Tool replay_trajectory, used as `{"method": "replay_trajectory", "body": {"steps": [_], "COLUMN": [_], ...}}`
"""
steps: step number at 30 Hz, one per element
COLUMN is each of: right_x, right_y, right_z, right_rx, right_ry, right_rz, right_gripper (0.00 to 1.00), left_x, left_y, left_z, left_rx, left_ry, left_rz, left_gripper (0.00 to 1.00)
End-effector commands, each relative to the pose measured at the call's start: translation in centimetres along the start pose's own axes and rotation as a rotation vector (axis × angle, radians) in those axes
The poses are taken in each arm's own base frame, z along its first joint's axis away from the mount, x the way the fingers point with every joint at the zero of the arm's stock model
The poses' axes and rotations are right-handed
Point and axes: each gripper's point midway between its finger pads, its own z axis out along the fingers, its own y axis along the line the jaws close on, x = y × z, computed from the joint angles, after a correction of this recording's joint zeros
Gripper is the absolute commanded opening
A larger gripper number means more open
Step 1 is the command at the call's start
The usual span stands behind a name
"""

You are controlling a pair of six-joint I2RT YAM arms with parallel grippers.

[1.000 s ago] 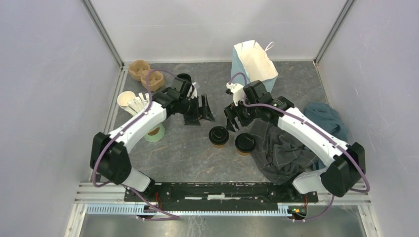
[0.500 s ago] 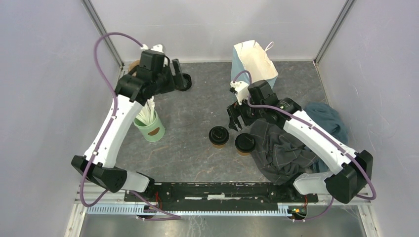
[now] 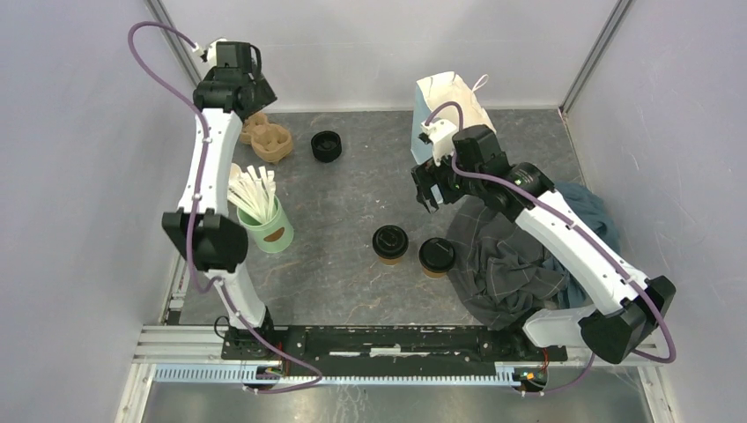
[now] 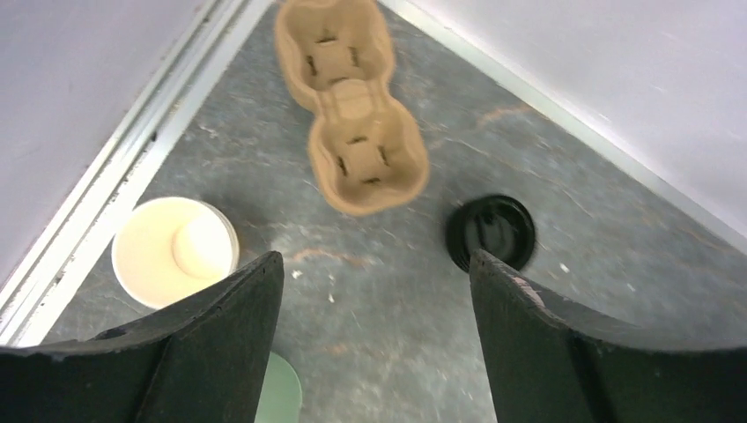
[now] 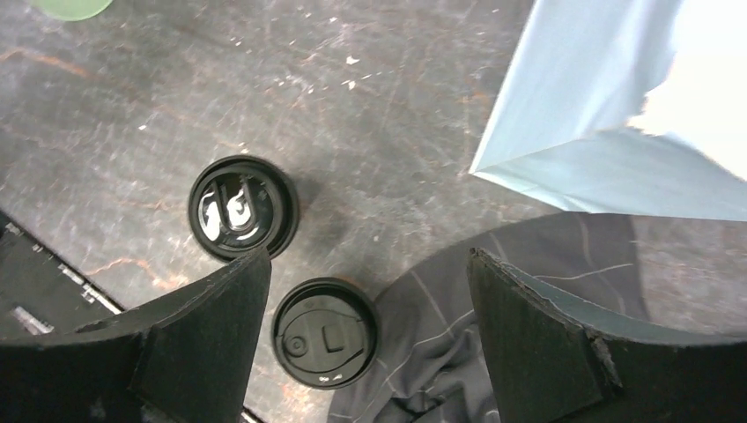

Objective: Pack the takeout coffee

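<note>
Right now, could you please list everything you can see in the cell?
coffee cups: 2, brown with black lids, table centre
carrier: 1, brown, far left
lid stack: 1, black, right of the carrier
green cup: 1, green, left side
sticks: several, white, in the green cup
cream cup: 1, cream, by the left rail
bag: 1, white and pale blue, far side, open
grey cloth: 1, grey, right of the cups
blue cloth: 1, blue, right edge
table: 1, dark grey
left end effector: 1, black, open, above the carrier
right end effector: 1, black, open, above the cups
</note>
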Motion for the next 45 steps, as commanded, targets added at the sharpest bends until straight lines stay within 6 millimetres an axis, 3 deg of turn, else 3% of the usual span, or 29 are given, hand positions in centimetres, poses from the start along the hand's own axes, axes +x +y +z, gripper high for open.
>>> {"method": "replay_trajectory", "body": {"steps": [1,3,8,14,19,29,33,40,45], "right_x": [-2.8,-3.7,-5.7,-4.4,-3.6,-4.3,-4.5,-4.9,-4.4], "right_y": [-3.1,-4.2,-7.5,-10.7,-13.0,-14.2,-14.6,-15.8,-15.5], "right_z": [-0.9,-1.6,-3.0,-3.1,-2.7,-1.6,-1.4,-1.6,-1.4], "right_rx": [0.137,0.189,0.356,0.466,0.475,0.439,0.452,0.473,0.448], "right_ry": [-0.038,-0.054,-0.086,-0.037,-0.019,-0.024,-0.017,-0.016,-0.012], "right_rz": [-0.066,-0.108,-0.165,-0.151,-0.088,-0.061,-0.061,-0.041,-0.030], "right_gripper": [0.88,0.88,0.90,0.91,0.90,0.88,0.88,0.88,0.88], "left_x": [-1.4,-0.9,0.4,2.8,2.9,2.7,1.9,2.7,2.3], "left_y": [3.9,5.0,4.7,5.1,5.0,7.7,7.1,7.4,7.1], "left_z": [5.2,8.1,14.0,17.9,19.9,23.9,25.2,26.4,26.8], "left_rx": [-0.145,-0.147,-0.100,-0.119,-0.121,-0.168,-0.126,-0.144,-0.125], "left_ry": [-0.016,0.014,0.055,0.109,0.087,0.051,0.014,0.015,-0.007], "left_rz": [-0.005,-0.034,-0.011,0.043,0.058,-0.168,-0.169,-0.154,-0.144], "left_gripper": [0.82,0.80,0.69,0.55,0.48,0.44,0.42,0.38,0.38]}}
